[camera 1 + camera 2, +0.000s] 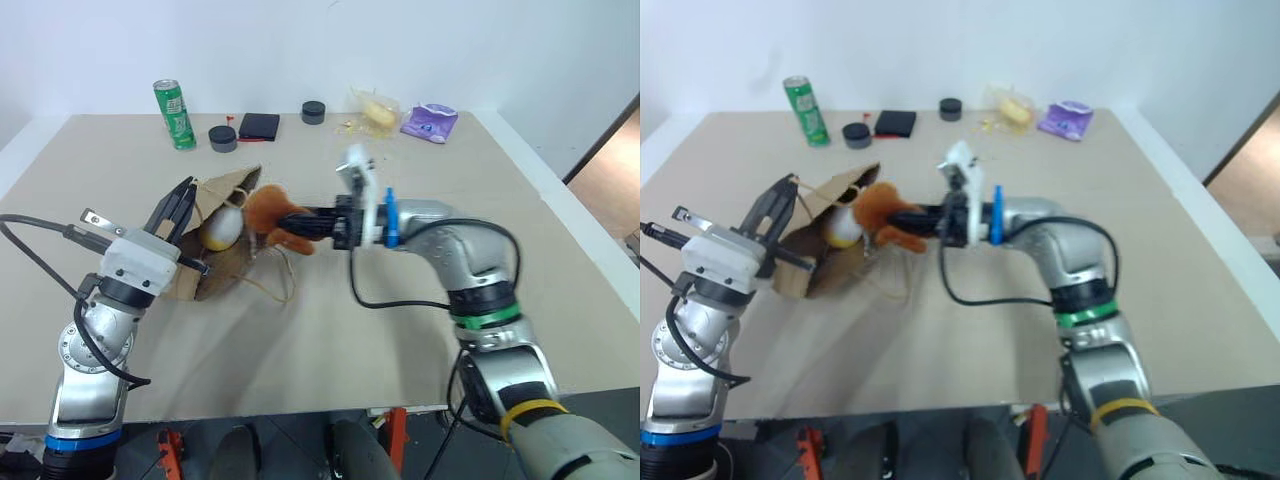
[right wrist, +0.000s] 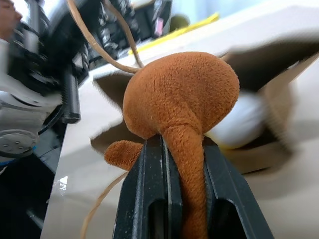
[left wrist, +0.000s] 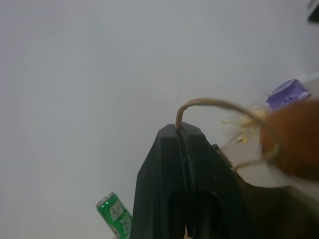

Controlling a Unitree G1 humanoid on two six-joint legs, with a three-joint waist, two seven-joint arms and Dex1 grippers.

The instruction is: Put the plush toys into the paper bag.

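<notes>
Right gripper [image 2: 182,164] jaws clamp the brown plush toy [image 1: 272,215] at the paper bag [image 1: 215,255] mouth, directly ahead; left gripper [image 3: 185,144] jaws pinch the twine handle [image 3: 219,105]; egg-shaped toy [image 1: 222,229] lies inside.

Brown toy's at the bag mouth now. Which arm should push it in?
Right. The right gripper is shut on the brown plush toy at the paper bag mouth, while the left gripper pinches the twine handle.

Left claw [image 1: 181,204] clamped shut, angled up; right claw [image 1: 296,224] closed, pointing left, level
</notes>
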